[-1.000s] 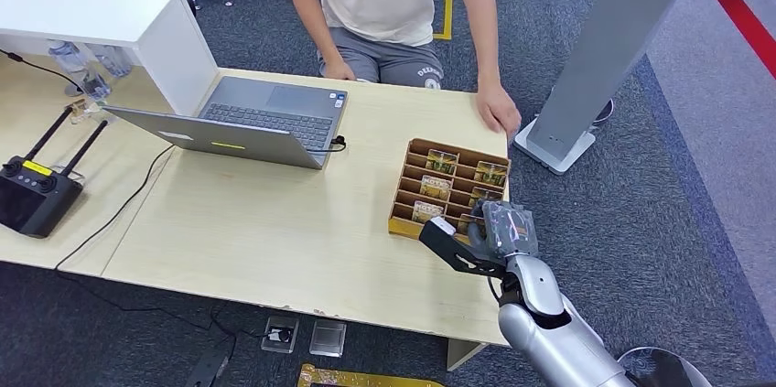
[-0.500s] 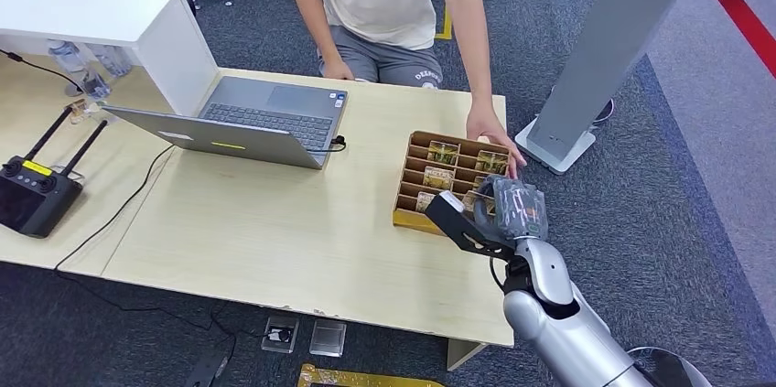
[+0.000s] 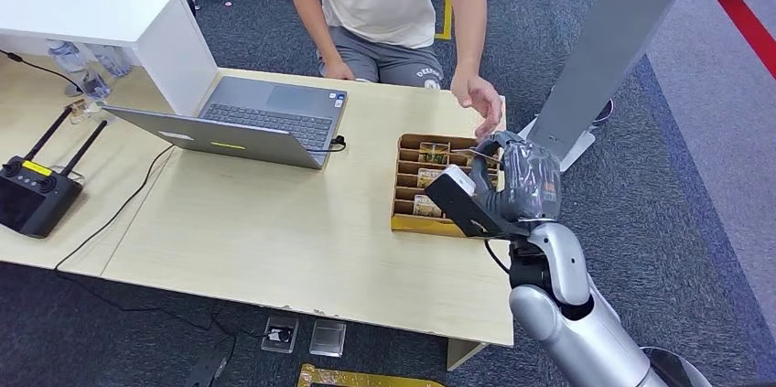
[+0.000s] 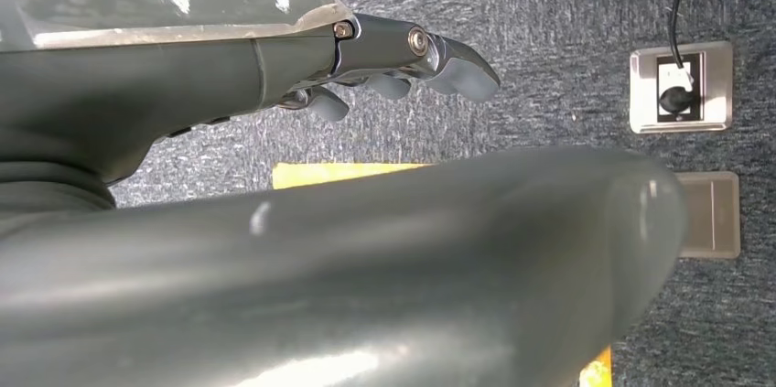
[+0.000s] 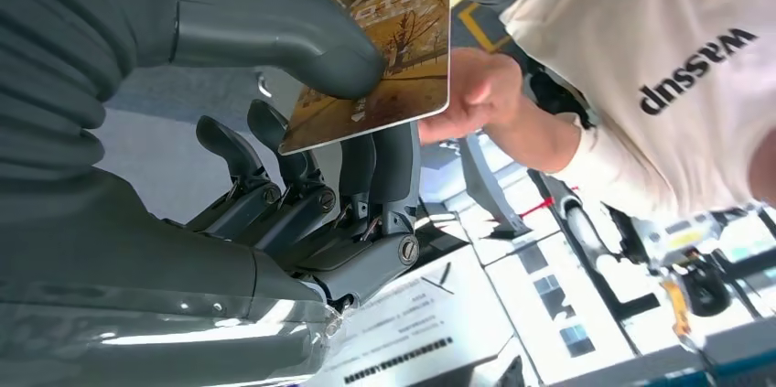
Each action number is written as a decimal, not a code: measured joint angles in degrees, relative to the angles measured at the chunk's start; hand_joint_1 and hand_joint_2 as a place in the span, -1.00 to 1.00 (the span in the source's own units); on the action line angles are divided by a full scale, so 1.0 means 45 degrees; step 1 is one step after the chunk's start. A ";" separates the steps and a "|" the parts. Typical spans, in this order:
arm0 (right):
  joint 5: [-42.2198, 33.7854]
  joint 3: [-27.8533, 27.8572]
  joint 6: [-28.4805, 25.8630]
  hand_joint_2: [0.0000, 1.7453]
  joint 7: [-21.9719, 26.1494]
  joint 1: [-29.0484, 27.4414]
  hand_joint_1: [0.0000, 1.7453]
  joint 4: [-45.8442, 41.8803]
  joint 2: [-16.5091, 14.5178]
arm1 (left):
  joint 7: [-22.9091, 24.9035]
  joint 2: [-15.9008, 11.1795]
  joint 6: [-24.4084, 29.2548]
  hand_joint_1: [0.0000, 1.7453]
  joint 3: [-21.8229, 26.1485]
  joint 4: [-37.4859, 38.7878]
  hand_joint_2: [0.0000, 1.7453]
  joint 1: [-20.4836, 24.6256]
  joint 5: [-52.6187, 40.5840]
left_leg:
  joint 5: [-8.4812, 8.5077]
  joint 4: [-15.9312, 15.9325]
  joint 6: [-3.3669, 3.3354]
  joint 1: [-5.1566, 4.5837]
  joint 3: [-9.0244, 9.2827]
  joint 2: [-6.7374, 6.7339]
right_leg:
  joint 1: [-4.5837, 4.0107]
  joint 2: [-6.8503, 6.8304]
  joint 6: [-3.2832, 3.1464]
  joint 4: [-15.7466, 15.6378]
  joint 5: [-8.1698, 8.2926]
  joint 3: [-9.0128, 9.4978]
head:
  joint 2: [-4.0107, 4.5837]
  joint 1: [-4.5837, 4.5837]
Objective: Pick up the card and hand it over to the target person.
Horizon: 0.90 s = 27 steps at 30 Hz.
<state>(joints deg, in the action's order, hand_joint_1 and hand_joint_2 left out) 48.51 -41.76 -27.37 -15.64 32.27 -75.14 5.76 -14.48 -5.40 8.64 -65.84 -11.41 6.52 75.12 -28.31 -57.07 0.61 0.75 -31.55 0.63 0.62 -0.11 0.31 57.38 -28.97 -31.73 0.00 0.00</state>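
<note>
The card (image 5: 380,67) is in my right hand (image 3: 512,188), pinched between the thick thumb pressing its printed face and the darker fingers (image 5: 384,167) behind it; most of the card stands out past the thumb, which I judge leaves the person a free edge to take; my other fingers are curled loosely and hold nothing.

My hand is raised above the table's (image 3: 274,231) right end, over the far right corner of the wooden card tray (image 3: 409,215), which lies near the table's right edge with more cards standing in its slots; I judge the lift was needed to bring the card clear of those slots and up to the level of a waiting hand.

The person's hand (image 3: 480,99) hangs open above the table's far right corner, just beyond my fingers and apart from them; in my right wrist view it sits just past the card's far edge, and I cannot tell whether it touches the card; so I judge the handover is close but not made, and my pinch must hold until they grip.

My left hand (image 4: 403,62) hangs by my side over the grey carpet, fingers gently curled around nothing.

Farther along the table, an open laptop (image 3: 247,122) sits near the far edge; a black controller (image 3: 37,195) lies at the left end.
</note>
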 joint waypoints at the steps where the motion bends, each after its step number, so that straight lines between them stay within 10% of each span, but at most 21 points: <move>1: 0.0083 0.0117 -0.0388 1.00 0.0328 0.0022 0.80 0.0428 -0.0090 | -0.0004 0.0006 -0.0009 -1.00 -0.0039 0.0003 -1.00 0.0005 -0.0017 | 0.0003 0.0005 0.0000 0.0000 0.0004 -0.0002 | 0.0000 0.0001 0.0000 -0.0005 0.0003 0.0004 | 0.0000 0.0000; 18: 0.0803 0.1414 -0.2749 1.00 0.4159 -0.0370 0.80 0.2533 -0.1044 | -0.0069 -0.0086 -0.0050 -1.00 -0.0254 0.0027 -1.00 0.0030 0.0024 | 0.0007 0.0032 0.0002 0.0001 0.0024 -0.0009 | -0.0003 0.0004 -0.0007 -0.0026 0.0006 0.0024 | 0.0000 0.0000; 22: -0.0584 0.0865 -0.2413 1.00 0.4378 -0.0321 -0.94 0.2598 -0.0921 | -0.0035 -0.0127 -0.0097 -1.00 -0.0333 0.0023 -1.00 0.0036 0.0007 | -0.0008 0.0001 0.0003 0.0003 0.0000 -0.0001 | -0.0003 0.0002 0.0000 -0.0001 -0.0006 0.0005 | 0.0000 0.0000; 27: -0.4346 0.1187 -0.1621 1.00 0.5681 -0.0802 -1.00 0.2094 -0.0979 | -0.0026 -0.0142 -0.0111 -1.00 -0.0081 0.0019 -1.00 0.0012 0.0274 | -0.0004 0.0005 0.0003 0.0004 -0.0002 0.0007 | -0.0004 -0.0007 -0.0002 -0.0004 -0.0006 0.0008 | 0.0000 0.0000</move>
<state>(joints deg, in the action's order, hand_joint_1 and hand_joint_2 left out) 28.95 -36.42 -34.66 9.93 28.66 -65.71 1.35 -14.60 -6.04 8.14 -66.21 -11.32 6.57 76.35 -28.33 -57.04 0.62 0.76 -31.56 0.67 0.60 -0.14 0.30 57.36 -28.99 -31.69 0.00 0.00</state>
